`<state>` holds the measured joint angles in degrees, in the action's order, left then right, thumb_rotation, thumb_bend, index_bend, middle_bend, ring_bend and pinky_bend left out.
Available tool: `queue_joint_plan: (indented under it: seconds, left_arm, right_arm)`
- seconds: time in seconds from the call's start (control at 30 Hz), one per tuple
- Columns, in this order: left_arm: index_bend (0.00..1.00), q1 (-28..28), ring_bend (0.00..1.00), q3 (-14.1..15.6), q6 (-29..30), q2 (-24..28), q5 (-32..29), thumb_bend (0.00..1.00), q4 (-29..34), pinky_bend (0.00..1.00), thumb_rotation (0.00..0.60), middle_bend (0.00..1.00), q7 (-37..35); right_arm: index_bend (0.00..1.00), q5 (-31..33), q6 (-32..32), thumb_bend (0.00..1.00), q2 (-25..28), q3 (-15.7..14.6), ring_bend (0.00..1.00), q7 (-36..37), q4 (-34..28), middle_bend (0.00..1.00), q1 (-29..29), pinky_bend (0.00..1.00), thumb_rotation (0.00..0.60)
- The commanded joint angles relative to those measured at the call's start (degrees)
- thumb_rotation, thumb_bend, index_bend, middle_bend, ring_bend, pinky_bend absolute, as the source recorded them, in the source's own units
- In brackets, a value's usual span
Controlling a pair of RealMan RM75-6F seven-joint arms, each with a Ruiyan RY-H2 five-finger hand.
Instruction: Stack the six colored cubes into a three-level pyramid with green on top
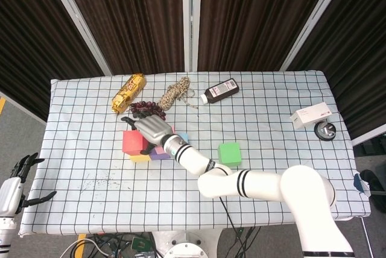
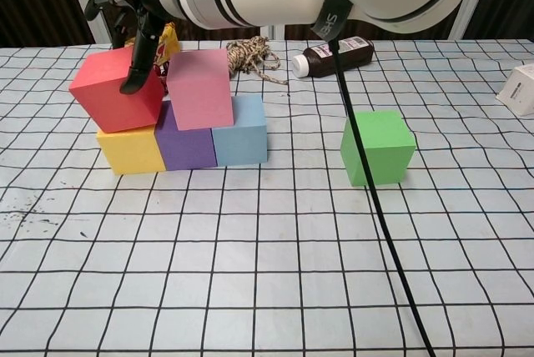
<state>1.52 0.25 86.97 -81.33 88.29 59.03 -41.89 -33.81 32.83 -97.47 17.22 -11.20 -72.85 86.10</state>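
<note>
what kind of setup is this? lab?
Likely a robot lab test cell: a table under a white grid-patterned cloth, dark curtain panels behind it, loose cables on the floor, and foam cubes such as the green one.

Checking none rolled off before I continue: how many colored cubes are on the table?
6. Yellow cube, purple cube and blue cube form the bottom row; red cube and pink cube sit above; green cube stands apart to the right.
</note>
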Motion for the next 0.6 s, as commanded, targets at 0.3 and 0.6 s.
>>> queue_joint_plan:
  seconds: [0.3, 0.6]
  left_arm:
    - [0.04, 0.09, 0.00, 0.03, 0.00, 0.04, 0.15, 0.00, 0.18, 0.05, 0.600, 0.18, 0.14]
    - [0.04, 0.20, 0.00, 0.10, -0.11, -0.02, 0.23, 0.00, 0.29, 0.05, 0.600, 0.18, 0.36]
  right_arm:
    - [0.00, 0.43, 0.23, 0.13, 1.44, -0.51, 0.00, -0.29, -1.64, 0.25, -0.27, 0.00, 0.600]
    - [0.00, 0.27, 1.26, 0.12, 2.20, -0.32, 0.00, 0.00, -3.09, 0.24, -0.66, 0.00, 0.600]
